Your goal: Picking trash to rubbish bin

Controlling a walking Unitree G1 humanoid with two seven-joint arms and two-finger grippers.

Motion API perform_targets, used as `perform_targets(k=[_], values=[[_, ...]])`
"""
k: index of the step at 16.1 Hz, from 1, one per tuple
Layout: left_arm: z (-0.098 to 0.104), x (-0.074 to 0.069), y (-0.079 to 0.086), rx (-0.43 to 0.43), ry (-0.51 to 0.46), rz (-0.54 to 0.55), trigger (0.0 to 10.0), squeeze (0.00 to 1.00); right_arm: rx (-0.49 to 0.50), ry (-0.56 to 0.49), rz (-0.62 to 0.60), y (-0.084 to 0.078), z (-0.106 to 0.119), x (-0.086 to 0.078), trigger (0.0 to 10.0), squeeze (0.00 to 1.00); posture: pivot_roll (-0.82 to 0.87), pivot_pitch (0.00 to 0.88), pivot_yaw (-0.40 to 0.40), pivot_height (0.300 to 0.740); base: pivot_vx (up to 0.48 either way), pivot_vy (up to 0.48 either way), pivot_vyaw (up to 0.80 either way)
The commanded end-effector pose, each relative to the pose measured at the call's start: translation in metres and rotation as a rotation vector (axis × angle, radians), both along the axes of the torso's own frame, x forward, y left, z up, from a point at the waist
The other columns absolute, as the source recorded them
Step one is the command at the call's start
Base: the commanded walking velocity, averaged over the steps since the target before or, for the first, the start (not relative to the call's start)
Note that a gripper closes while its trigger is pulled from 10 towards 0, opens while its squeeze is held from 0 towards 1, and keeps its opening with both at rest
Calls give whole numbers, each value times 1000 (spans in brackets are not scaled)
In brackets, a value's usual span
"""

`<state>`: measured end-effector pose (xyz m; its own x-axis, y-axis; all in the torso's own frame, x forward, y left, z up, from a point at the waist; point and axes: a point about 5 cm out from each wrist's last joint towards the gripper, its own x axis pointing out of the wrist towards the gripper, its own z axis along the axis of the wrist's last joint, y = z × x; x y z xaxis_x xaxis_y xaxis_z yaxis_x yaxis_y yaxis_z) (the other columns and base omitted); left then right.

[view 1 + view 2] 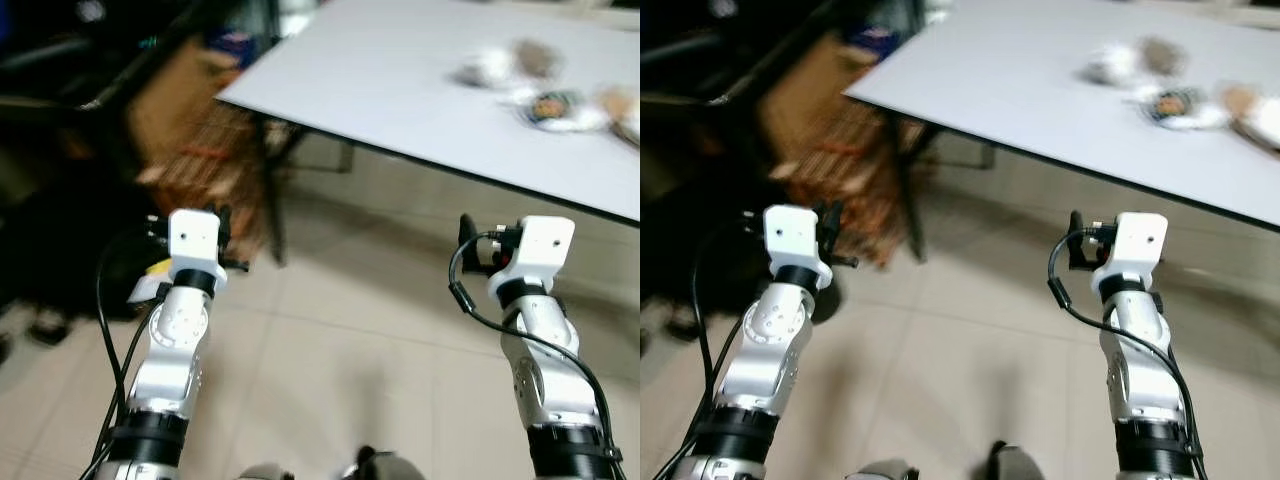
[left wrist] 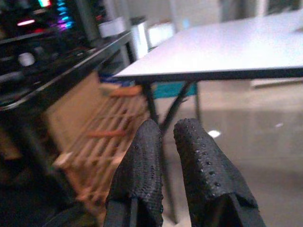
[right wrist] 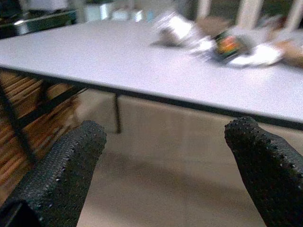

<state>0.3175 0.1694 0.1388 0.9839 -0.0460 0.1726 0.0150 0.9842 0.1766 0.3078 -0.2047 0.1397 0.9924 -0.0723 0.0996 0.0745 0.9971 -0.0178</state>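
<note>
Several pieces of trash lie blurred on the far right of a white table (image 1: pixel 390 90): crumpled white wrappers (image 1: pixel 488 68), a brown scrap (image 1: pixel 537 55) and a colourful wrapper (image 1: pixel 553 106). Both silver arms are raised over the floor, short of the table's edge. My left gripper (image 2: pixel 166 137) is shut with nothing between its fingers and points at the table's near corner. My right gripper (image 3: pixel 165 137) stands open and empty short of the tabletop's edge, with the colourful wrapper (image 3: pixel 230 45) and white wrappers (image 3: pixel 175 28) ahead.
A wooden slatted rack (image 1: pixel 215 160) leans by the black table leg (image 1: pixel 272 190) at the table's left corner. Dark furniture and shelving (image 1: pixel 70 120) stand on the left. Pale tiled floor (image 1: pixel 350 340) stretches ahead between the arms.
</note>
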Motion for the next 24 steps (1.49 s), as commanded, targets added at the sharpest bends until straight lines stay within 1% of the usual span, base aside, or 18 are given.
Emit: perform_targets(k=[1, 4, 7, 18, 24], values=[[-2, -3, 9, 19, 11, 16, 10000, 0, 8, 3, 12, 5, -2, -1, 10000, 0, -15, 138, 68, 740, 0, 0, -800], [-2, -3, 10, 25, 13, 12, 10000, 0, 13, 3, 14, 8, -3, -2, 10000, 0, -19, 141, 75, 740, 0, 0, -800], [-2, -2, 8, 24, 10, 9, 10000, 0, 14, 10, 21, 9, -4, -3, 10000, 0, -20, 146, 65, 740, 0, 0, -800], [-4, -4, 4, 5, 13, 18, 10000, 0, 27, 3, 29, 9, -1, -1, 10000, 0, -14, 171, 45, 740, 0, 0, 0], [-5, -4, 3, 9, 13, 21, 10000, 0, 31, 12, 39, 10, -1, -1, 10000, 0, -11, 173, 43, 740, 0, 0, -800]])
